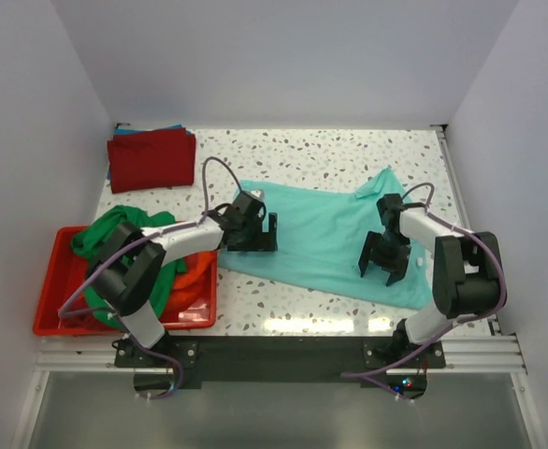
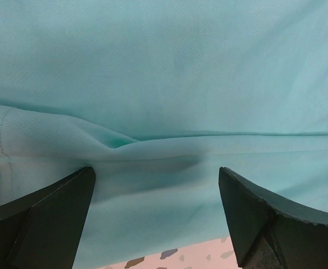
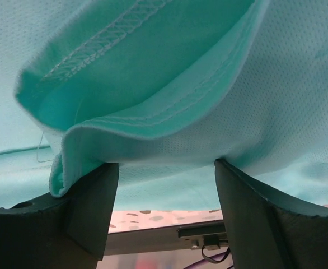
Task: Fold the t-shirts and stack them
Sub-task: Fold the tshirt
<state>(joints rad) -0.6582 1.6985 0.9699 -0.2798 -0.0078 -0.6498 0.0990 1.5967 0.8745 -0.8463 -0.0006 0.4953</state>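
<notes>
The teal t-shirt (image 1: 325, 234) lies spread on the speckled table, one sleeve sticking up at the far right. My left gripper (image 1: 266, 234) is open over the shirt's left part, its fingers (image 2: 52, 218) resting on the cloth (image 2: 164, 84) beside a long crease. My right gripper (image 1: 383, 267) is open over the shirt's right front part; a hemmed fold of teal cloth (image 3: 153, 67) rests on its fingertips (image 3: 91, 196). The dark red t-shirt (image 1: 152, 159) lies folded at the far left, on a blue one (image 1: 124, 128). The green (image 1: 115, 234) and orange (image 1: 194, 281) shirts are in the bin.
A red plastic bin (image 1: 54, 299) stands at the near left with crumpled shirts in it. White walls close in the back and both sides. The table's near edge is a metal rail (image 1: 311, 351).
</notes>
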